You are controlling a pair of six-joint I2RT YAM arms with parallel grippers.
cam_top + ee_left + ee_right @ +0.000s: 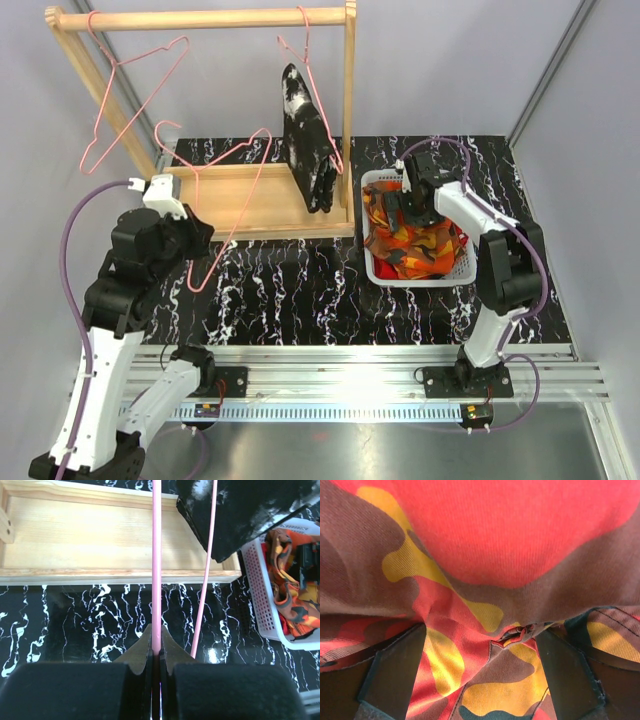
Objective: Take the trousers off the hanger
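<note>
Pink hanger (156, 570) is being pinched by the tightly closed left gripper (156, 652). Right gripper (480, 672) is being held wide apart, gripping nothing, over camouflage trousers (485, 540) in the white basket (415, 283). Black splashed trousers (308, 140) are being carried on the wooden rack (200, 18).

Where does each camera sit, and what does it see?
Top camera: up high behind the arms, looking down at the wooden rack, black trousers and white basket; both arms show.
Left wrist: on the left arm, looking along the left tool, shut on a pink hanger.
Right wrist: on the right arm, pressed near the patterned trousers; the open right tool shows.
Shared: top and left wrist both see the black trousers and white basket.
</note>
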